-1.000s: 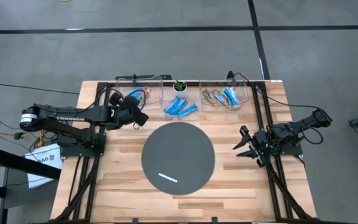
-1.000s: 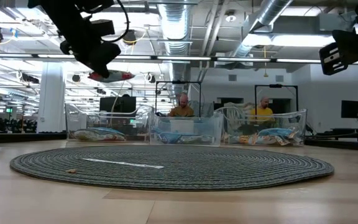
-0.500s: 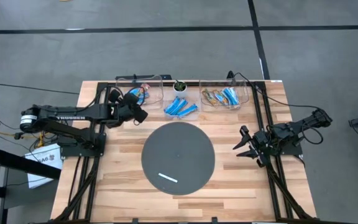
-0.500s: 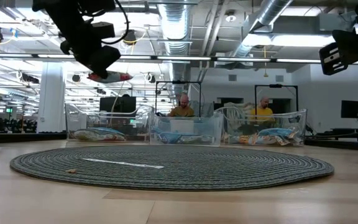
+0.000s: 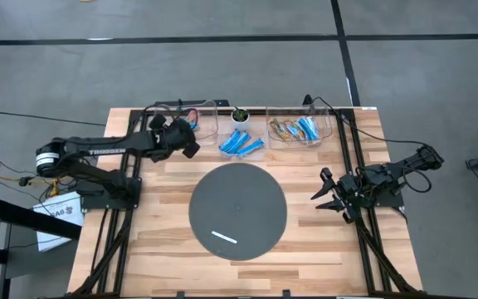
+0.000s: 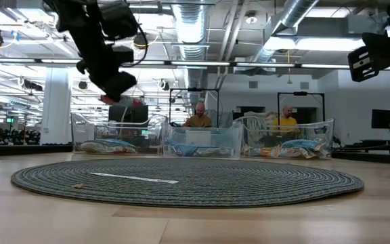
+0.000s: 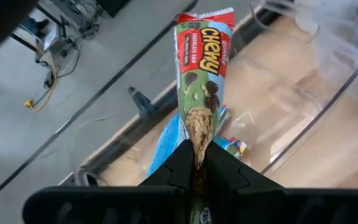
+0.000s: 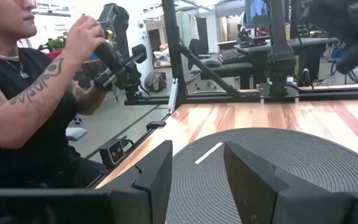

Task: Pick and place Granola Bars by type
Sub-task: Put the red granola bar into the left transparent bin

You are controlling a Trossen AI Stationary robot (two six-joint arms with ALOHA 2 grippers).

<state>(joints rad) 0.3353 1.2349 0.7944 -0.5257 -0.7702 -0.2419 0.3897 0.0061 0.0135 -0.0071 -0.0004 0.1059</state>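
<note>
High view, taken from the desk's near edge towards its far edge.

Item 1: desk (image 5: 148, 249), pale wooden planks on a dark frame.

Item 2: round dark woven mat (image 5: 237, 211), centred on the desk. One slim white bar (image 5: 224, 237) lies flat on its near portion, slightly slanted (in the low view it shows as a thin pale strip (image 6: 134, 178) on the weave).

Item 3: right claw (image 5: 325, 194), near the desk's right edge, level with the mat and apart from it. Fingers (image 8: 157, 168) stand apart, with nothing between them.

Item 4: left claw (image 5: 187, 141), above the near rim of the far-left bin, raised well off the desk (so the low view shows). It is clamped on one end of a Chewy granola bar (image 7: 202, 81), green, red and tan wrapper, the free end pointing away over the bin.

Item 5: three clear bins in a row along the far edge.
- Far-left bin (image 5: 210, 109): a blue wrapper (image 7: 165, 140) lies on its floor below the held bar.
- Middle bin (image 5: 256, 126): a pile of bright blue bars (image 5: 241, 143).
- Far-right bin (image 5: 326, 133): mixed blue and tan bars (image 5: 295, 129).

Item 6: off the desk's near side, a seated person (image 8: 27, 99) holding a handled device; two more people farther off in the low view.
</note>
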